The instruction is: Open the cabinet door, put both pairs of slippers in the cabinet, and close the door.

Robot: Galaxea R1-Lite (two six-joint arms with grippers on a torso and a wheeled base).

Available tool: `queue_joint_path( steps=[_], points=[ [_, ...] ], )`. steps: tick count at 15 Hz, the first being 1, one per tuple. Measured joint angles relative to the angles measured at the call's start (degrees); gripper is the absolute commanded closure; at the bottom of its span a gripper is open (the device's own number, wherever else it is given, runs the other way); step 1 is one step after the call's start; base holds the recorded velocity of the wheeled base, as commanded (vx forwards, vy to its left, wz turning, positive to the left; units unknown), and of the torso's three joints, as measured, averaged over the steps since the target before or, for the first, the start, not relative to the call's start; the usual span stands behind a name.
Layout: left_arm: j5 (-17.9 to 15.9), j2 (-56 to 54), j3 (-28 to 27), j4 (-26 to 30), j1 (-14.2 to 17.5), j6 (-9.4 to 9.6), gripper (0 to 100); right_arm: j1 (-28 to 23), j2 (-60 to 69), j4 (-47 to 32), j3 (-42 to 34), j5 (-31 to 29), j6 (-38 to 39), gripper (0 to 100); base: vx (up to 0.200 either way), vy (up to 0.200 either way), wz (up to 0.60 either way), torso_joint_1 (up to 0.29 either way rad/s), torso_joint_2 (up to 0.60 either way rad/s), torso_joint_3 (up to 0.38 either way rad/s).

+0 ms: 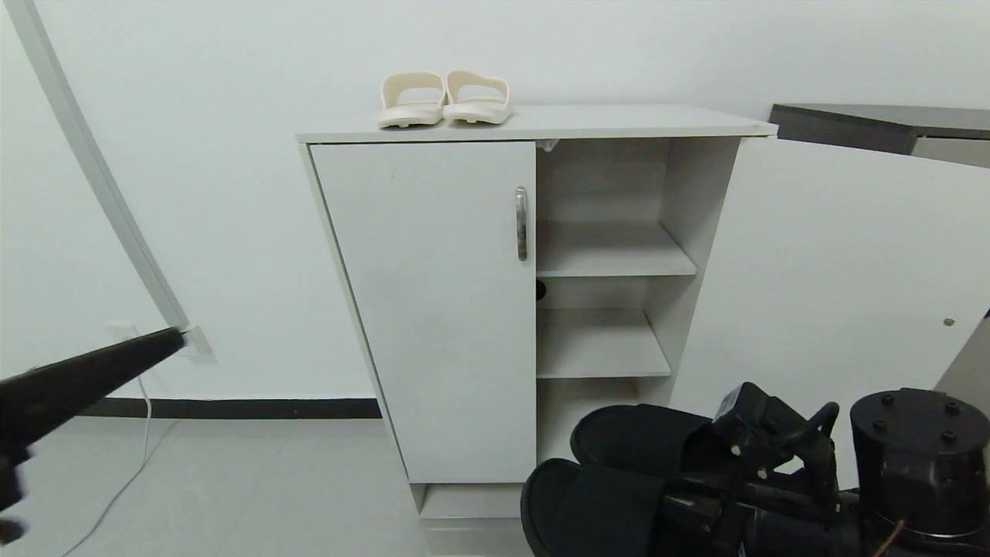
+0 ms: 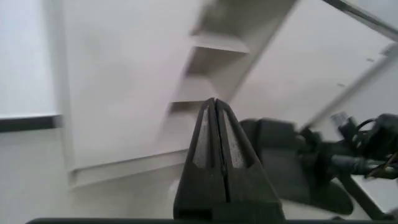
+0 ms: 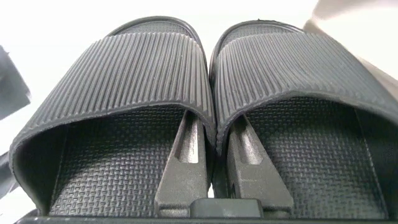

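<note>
cabinet (image 1: pixel 421 309) standing against the wall, its right side showing open shelves. black slippers (image 1: pixel 619 480) hanging low before that opening, right end effector (image 3: pixel 214 134) pinching their inner walls together. beige slippers (image 1: pixel 445 99) sitting on the cabinet top. left end effector (image 2: pixel 215 109) holding its fingers pressed together, empty.

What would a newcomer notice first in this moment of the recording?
The black slippers low at the right stand out first. The right gripper clamps them together, one finger inside each, in front of the cabinet, whose right half stands open with its shelves showing. Next come the cream slippers, side by side on the cabinet top, towards its left.
</note>
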State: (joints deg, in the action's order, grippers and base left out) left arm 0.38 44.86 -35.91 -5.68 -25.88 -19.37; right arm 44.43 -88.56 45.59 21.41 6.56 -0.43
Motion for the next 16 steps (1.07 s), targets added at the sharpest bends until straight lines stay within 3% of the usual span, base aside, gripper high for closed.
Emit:
queue_joint_path(
  steps=[2, 5, 8, 9, 11, 13, 14, 15, 16],
  points=[
    [2.0, -11.8, 1.9, 10.7, 8.4, 1.23, 100, -0.1, -1.2, 0.0, 1.2, -0.6, 0.5, 100, 0.0, 0.0, 0.0, 0.0, 0.0, 0.0],
    [8.1, -25.8, 8.4, 17.2, 18.4, 3.39, 100, -0.2, -2.0, 0.0, 1.6, -0.7, 0.5, 100, 0.0, 0.0, 0.0, 0.0, 0.0, 0.0],
    [10.9, -36.3, 18.6, 18.1, 22.9, 8.73, 100, -0.2, -2.3, 0.0, 1.6, -0.8, 0.4, 100, 0.0, 0.0, 0.0, 0.0, 0.0, 0.0],
    [11.3, -39.0, 21.1, 17.9, 24.1, 9.55, 100, -0.2, -2.3, 0.0, 1.6, -0.8, 0.4, 100, 0.0, 0.0, 0.0, 0.0, 0.0, 0.0],
    [15.1, -42.4, 24.4, 17.4, 25.4, 9.83, 100, -0.1, -2.3, 0.0, 1.5, -0.8, 0.4, 100, 0.0, 0.0, 0.0, 0.0, 0.0, 0.0],
    [14.1, -43.8, 27.3, 15.6, 25.8, 10.23, 100, -0.2, -2.5, 0.0, 1.7, -0.9, 0.4, 100, 0.0, 0.0, 0.0, 0.0, 0.0, 0.0],
    [12.0, -44.3, 29.7, 11.9, 25.8, 10.73, 100, -0.2, -2.8, 0.0, 1.9, -1.0, 0.5, 100, 0.0, 0.0, 0.0, 0.0, 0.0, 0.0],
    [8.6, -44.5, 31.8, 6.9, 25.8, 11.43, 100, -0.2, -3.3, 0.0, 2.3, -1.9, 0.5, 100, 0.0, 0.0, 0.0, 0.0, 0.0, 0.0],
    [3.3, -44.7, 33.7, 5.9, 25.9, 12.78, 100, -0.1, -4.1, 0.0, 3.0, -4.1, 0.8, 100, 0.0, 0.0, 0.0, 0.0, 0.0, 0.0]
  ],
)
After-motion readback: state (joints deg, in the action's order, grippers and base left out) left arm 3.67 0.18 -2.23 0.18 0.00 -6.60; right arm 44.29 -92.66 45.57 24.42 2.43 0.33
